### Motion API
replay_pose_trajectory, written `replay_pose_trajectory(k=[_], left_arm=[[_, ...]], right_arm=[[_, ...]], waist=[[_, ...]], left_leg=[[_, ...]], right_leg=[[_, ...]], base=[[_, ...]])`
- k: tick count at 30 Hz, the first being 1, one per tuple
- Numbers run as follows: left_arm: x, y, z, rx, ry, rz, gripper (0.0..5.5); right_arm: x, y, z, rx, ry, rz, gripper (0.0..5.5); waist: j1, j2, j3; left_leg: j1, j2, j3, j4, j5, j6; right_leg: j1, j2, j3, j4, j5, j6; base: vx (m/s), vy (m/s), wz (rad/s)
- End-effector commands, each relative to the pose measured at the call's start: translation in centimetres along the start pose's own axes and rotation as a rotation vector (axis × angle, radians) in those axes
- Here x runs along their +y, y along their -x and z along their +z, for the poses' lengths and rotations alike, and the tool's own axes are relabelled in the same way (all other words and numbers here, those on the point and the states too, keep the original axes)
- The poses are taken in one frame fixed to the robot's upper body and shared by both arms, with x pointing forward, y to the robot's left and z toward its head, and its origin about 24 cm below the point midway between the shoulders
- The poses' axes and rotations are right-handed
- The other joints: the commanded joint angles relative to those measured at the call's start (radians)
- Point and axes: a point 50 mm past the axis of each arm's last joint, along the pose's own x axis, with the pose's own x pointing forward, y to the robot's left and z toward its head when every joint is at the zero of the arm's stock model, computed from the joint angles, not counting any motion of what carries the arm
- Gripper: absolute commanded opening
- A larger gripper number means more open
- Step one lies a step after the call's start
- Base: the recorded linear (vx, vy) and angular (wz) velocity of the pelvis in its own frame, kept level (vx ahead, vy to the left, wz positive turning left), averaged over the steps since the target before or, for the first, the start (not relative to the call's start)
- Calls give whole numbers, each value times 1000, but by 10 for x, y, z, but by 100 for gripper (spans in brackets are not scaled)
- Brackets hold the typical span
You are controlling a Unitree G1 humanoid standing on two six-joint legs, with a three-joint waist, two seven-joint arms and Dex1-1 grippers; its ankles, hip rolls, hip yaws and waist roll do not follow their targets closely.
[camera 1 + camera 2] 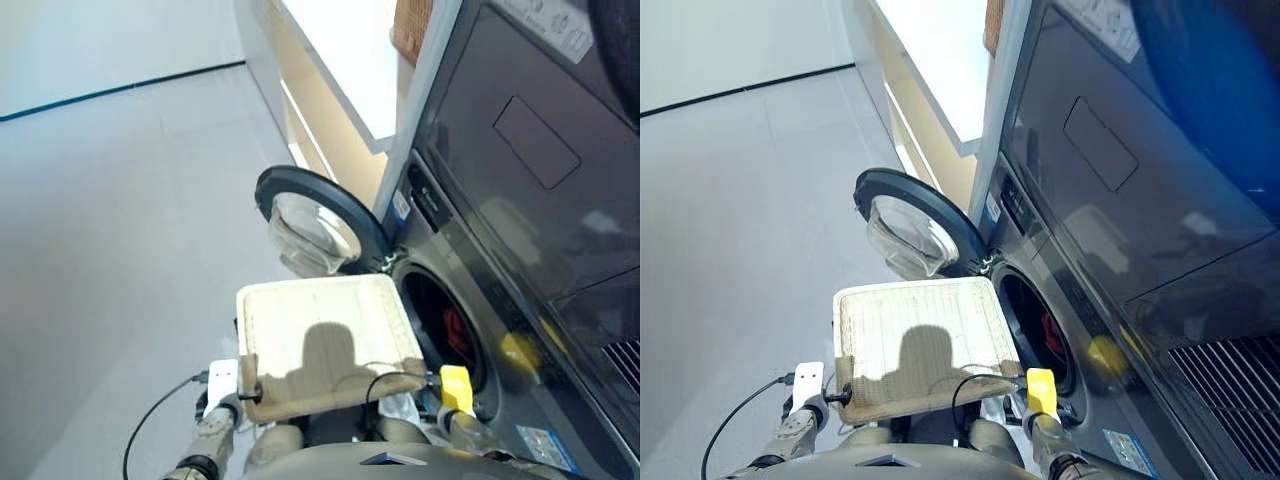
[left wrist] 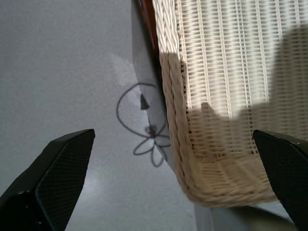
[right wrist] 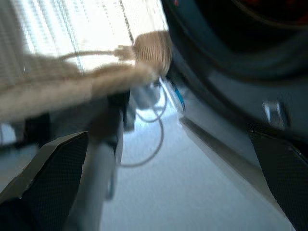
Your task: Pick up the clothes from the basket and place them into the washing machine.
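pale grey floor fills the left side of the head views, running back to a light wall edged with a thin dark line. on the right stands the dark grey glossy washing machine, its round drum mouth open and dark inside. a patch of coral red cloth shows deep in the drum; any other garments in there cannot be made out. the black-rimmed glass door is swung wide open to the left of the mouth, standing out over the floor. beyond it a pale cabinet with a bright white top runs alongside the machine, and a small brown wicker basket sits at the far end.

just in front of the drum mouth, between the door and the robot, sits the cream woven basket, its bed bare with no garment on it, a shadow lying across its near half.

left gripper hangs low by the basket's near left corner, its two black fingers spread wide apart and holding nothing; the basket corner shows between them, above a floor mark like a scribbled flower. right gripper is down by the basket's near right corner, close to the machine's front, fingers likewise apart and empty, with a loop of cable in front of it.
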Motion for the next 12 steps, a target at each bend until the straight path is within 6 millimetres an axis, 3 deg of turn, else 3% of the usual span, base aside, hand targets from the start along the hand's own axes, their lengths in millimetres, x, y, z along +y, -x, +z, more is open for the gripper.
replay_pose_trajectory(k=[1,12], left_arm=[[-3,-1,-5,33,6,-19,550],[-7,5,-22,92,-21,-52,550]], right_arm=[[1,0,-4,30,69,30,550],[2,4,-19,80,126,51,550]], waist=[[-7,16,-15],[-4,17,-55]], left_leg=[[-42,-32,44,-43,99,-40],[38,-28,48,-43,74,-36]], right_leg=[[36,24,-22,36,-36,53],[113,25,-14,36,-57,54]], base=[[0,0,0],[22,4,-3]])
